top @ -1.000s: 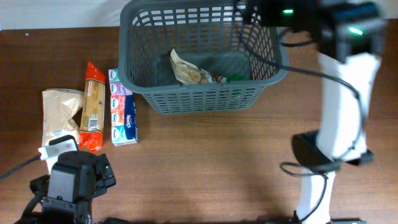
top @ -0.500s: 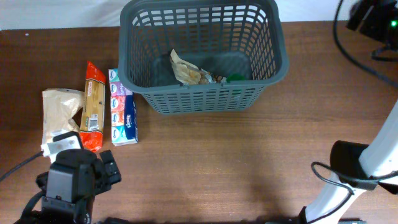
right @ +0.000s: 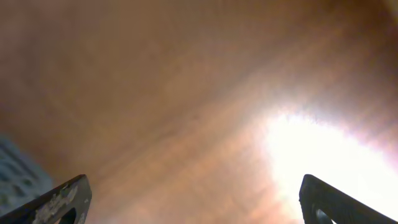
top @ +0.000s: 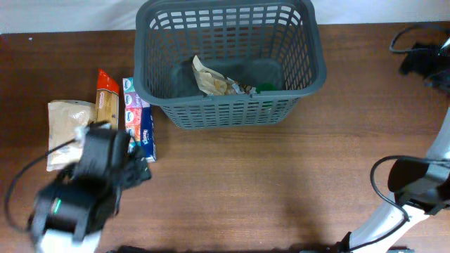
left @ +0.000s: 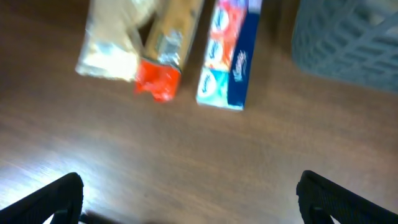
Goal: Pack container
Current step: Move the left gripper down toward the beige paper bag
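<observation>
Nearest to us, at the left front of the table [top: 267, 183], we see the left gripper [left: 189, 183]. Its two fingers [left: 46, 202] are spread wide apart and there is nothing between them, only bare wood. In the overhead view this arm is blurred, and it covers the near ends of the groceries.

Just beyond it, three groceries lie side by side on the wood. A beige bag [top: 65, 126] is at the far left. A long pasta packet [left: 165, 53] with a red end lies beside it, and the two seem to touch. A tissue pack [top: 137, 119] in blue and red lies to the right of these.

Behind the tissue pack and to its right stands the container [top: 228, 112], at the far middle of the table. Its left near corner is just beside the tissue pack. Inside it, on the bottom, we see a crumpled packet [top: 213, 79] and something small and green [top: 266, 88], which we cannot identify.

The right gripper [right: 196, 186] hangs at the far right edge, well apart from the container. Its fingers [right: 59, 199] are also spread wide and hold nothing; below them is wood with a bright glare.
</observation>
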`<state>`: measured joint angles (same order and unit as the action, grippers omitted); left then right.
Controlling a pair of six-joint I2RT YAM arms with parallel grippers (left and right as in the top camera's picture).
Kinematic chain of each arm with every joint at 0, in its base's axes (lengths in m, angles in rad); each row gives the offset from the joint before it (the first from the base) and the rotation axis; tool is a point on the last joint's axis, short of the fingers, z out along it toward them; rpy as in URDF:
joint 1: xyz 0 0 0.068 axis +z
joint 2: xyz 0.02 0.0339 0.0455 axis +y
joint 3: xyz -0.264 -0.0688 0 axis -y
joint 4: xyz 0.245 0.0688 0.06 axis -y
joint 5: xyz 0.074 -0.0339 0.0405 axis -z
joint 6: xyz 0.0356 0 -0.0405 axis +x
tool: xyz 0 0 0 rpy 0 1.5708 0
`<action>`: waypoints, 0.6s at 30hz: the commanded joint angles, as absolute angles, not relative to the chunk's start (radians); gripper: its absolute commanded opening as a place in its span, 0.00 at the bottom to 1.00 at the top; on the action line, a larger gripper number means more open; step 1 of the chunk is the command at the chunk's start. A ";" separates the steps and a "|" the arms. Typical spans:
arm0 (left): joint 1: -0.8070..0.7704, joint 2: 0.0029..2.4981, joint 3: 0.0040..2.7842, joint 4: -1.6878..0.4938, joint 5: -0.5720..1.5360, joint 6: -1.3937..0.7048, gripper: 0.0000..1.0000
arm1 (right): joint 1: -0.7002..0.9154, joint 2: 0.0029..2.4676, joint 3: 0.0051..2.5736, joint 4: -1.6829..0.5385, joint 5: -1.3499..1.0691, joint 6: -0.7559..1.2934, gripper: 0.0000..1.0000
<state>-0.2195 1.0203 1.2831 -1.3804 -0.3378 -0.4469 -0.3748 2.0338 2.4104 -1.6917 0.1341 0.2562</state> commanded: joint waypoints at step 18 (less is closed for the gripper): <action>0.305 1.265 1.290 -1.189 0.343 -0.058 0.96 | -0.394 2.035 2.169 -1.622 0.139 0.251 0.99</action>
<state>0.2626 1.2079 1.2823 -1.1912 0.2180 -0.1738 -0.3859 2.0338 2.1742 -1.6257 0.1341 0.2539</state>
